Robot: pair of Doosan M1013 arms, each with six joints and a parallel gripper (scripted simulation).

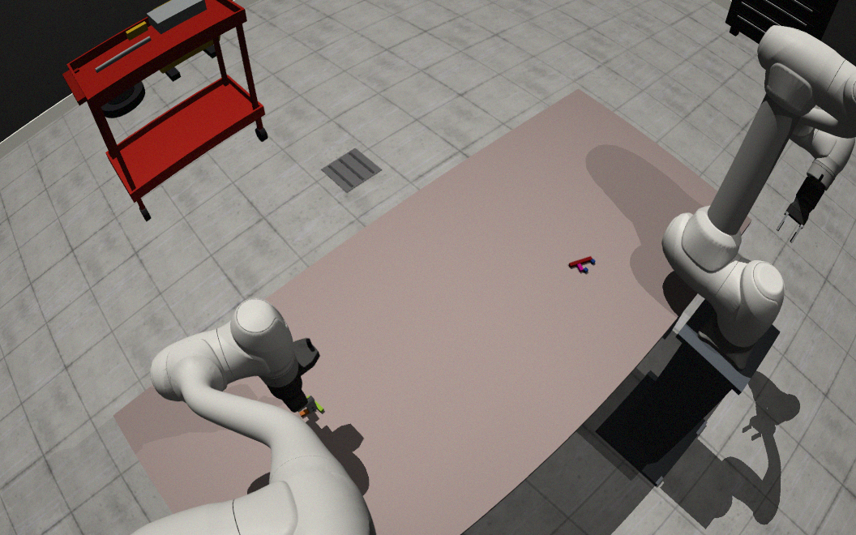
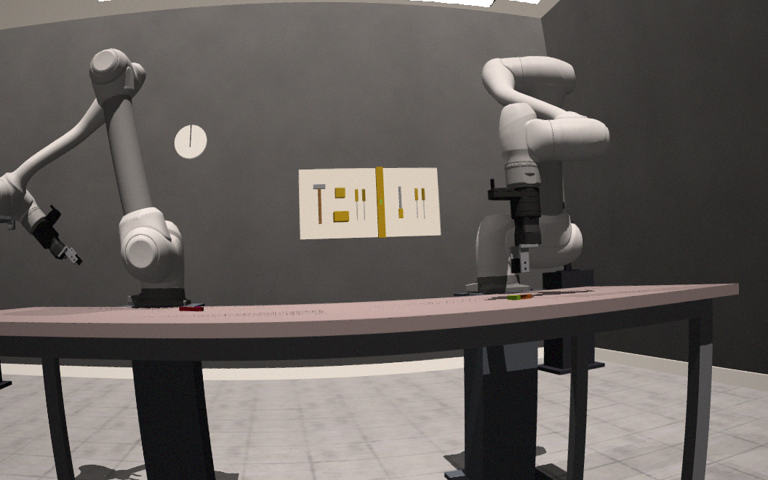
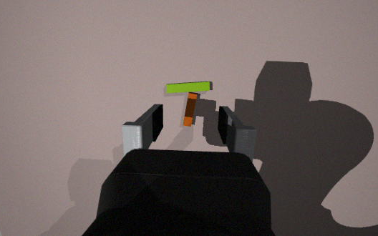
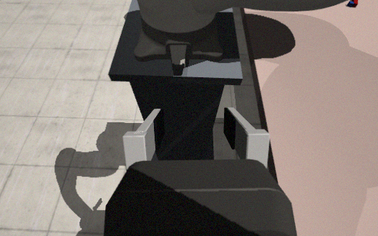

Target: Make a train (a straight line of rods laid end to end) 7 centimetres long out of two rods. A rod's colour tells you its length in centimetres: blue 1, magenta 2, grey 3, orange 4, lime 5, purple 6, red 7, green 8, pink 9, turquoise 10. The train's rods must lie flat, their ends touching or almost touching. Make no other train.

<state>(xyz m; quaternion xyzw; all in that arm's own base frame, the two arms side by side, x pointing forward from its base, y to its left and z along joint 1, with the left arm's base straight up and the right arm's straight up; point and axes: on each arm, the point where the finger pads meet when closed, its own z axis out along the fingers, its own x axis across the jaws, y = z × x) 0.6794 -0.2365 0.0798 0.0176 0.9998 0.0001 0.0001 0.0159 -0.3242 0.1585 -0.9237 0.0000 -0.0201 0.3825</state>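
Observation:
A lime rod (image 1: 318,406) (image 2: 514,297) (image 3: 187,87) lies flat. An orange rod (image 1: 303,413) (image 2: 527,295) (image 3: 190,106) lies flat, roughly square to it, one end close to its long side. My left gripper (image 1: 311,404) (image 2: 520,266) (image 3: 190,116) is open above the table, the orange rod showing between its fingers in the wrist view. A red rod (image 1: 578,262) (image 2: 190,308) lies far off, one blue rod (image 1: 592,262) at its end. A magenta rod (image 1: 579,267) stands off its side, another blue rod (image 1: 584,270) at its end. My right gripper (image 1: 786,233) (image 2: 80,261) (image 4: 193,120) is open and empty.
The pink table (image 1: 444,285) (image 2: 345,321) carries both rod groups, far apart. The right gripper hangs outside the table edge, near its own arm's dark pedestal (image 4: 183,114). A red cart (image 1: 186,146) stands on the floor beyond the table. The left arm's shadow falls beside the orange rod.

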